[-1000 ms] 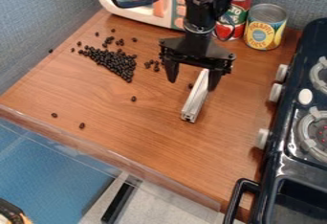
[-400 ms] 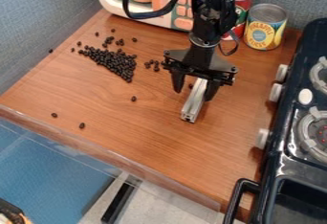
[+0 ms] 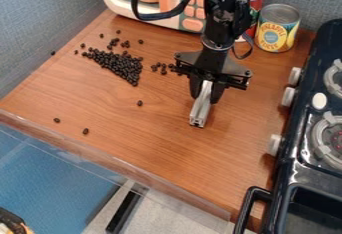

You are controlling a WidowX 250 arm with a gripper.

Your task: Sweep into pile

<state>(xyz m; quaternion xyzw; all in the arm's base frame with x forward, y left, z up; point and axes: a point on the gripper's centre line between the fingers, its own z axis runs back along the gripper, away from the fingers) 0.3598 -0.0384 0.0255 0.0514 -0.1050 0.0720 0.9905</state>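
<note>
We see the gripper (image 3: 204, 100), closed on a metal bar (image 3: 200, 114), nearer the stove (image 3: 304, 162) than the black beans (image 3: 125, 66) are.

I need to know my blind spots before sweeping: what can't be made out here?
All in the camera view:
- Metal bar's upper end: hidden by the pincer.
- Counter behind the arm: covered, so stray beans there can't be ruled out.
- Bean pile's exact count: beans small, overlapping.
- Red can: partly behind the arm.
- Stove: cut off by the right edge.
</note>
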